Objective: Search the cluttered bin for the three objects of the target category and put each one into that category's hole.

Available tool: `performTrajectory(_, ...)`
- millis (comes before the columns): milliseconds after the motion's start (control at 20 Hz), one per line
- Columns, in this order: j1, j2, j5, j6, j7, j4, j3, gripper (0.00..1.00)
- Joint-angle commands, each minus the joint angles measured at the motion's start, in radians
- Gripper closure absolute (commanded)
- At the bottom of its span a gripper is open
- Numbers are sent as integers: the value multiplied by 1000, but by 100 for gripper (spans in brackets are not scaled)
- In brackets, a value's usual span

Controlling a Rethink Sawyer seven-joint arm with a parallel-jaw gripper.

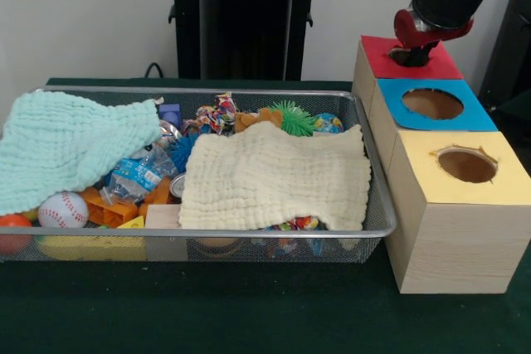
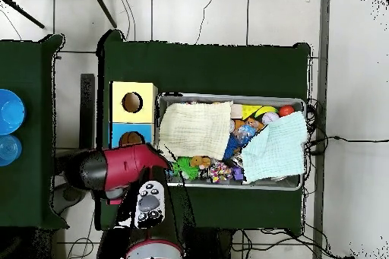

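Hole [image 1: 408, 56] in red card face, on the wooden box farthest back in the row beside the bin [image 1: 377, 225]. Gripper [image 1: 414, 54] sits at the hole's mouth, its tip down in the opening; fingers' spread cannot be told. Bin holds a cream cloth [image 1: 275, 177], mint cloth [image 1: 70, 145], baseball [image 1: 63, 210], assorted toys. Green bench [image 1: 249, 312] below.

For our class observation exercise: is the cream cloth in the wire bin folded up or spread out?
Spread out. The cream cloth lies open and flat over the toys in the right half of the bin, with toys peeking out along its edges.
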Motion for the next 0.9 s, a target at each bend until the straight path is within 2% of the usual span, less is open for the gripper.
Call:
performTrajectory(50,29,97,9,56,185,-25,25,100)
performTrajectory(500,66,105,-6,61,206,-58,-29,100)
performTrajectory(900,94,58,-10,58,202,-87,-75,100)
